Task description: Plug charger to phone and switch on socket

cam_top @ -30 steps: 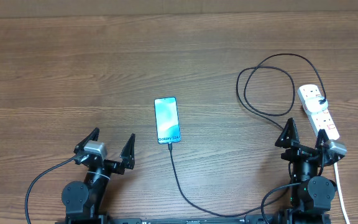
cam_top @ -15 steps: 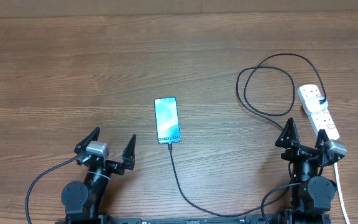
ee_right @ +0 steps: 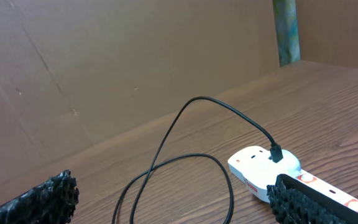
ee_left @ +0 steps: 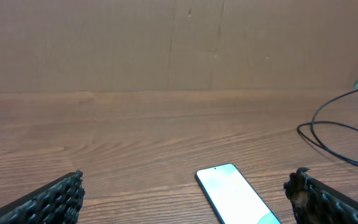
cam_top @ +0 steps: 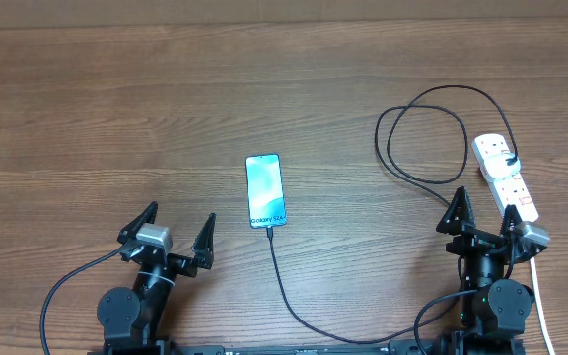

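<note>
- Switching on the socket (cam_top: pixel 506 177) seems next: it lies just ahead of the right pincer (cam_top: pixel 483 219), which gapes empty; close it, then press with the tip.
- The left pincer (cam_top: pixel 174 232) gapes too, holding nothing.

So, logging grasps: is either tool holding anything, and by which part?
Nothing is held: the left tool and right tool are both open and empty.

The phone (cam_top: pixel 264 189) is showing one line of dark lettering low on its light-blue screen, appearing to read "Galaxy S24" (it is small and turned sideways in the overhead view). The socket (cam_top: pixel 506 177) is carrying red marks (ee_right: pixel 307 180) on its white face, but no letters or numbers are coming through legibly there.
</note>
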You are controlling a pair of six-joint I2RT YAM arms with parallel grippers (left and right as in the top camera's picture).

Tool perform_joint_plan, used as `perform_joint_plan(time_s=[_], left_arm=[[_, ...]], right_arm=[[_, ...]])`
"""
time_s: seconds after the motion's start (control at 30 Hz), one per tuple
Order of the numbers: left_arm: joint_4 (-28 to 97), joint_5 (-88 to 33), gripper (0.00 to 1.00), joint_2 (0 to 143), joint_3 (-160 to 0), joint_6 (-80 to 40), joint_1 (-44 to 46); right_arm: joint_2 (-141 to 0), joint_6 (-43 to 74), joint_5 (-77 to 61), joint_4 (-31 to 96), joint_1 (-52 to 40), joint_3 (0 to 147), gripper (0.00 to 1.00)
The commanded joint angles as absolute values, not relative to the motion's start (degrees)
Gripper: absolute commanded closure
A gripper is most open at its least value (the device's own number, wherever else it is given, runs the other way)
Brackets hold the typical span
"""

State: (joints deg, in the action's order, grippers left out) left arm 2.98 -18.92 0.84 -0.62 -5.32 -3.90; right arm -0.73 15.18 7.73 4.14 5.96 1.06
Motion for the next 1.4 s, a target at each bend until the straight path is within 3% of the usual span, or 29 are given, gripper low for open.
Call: perform_joint_plan(time_s=[0.0,0.5,1.37], left_arm=[[2.8,-19.3,0.00,0.3,-0.3,-3.7,-4.3],[2.7,-19.3,0.01,0.3,-0.3,-3.7,-4.3],[2.8,-19.3,0.01,0.3,-0.3,-3.7,-4.3]], right_arm=[[-0.2,14.5,7.4,4.0,6.2,0.4,0.00],[-0.2,8.4,6.1,4.3,6.1,0.4,0.00],[-0.2,8.5,2.7,4.4,6.1,0.4,0.00]])
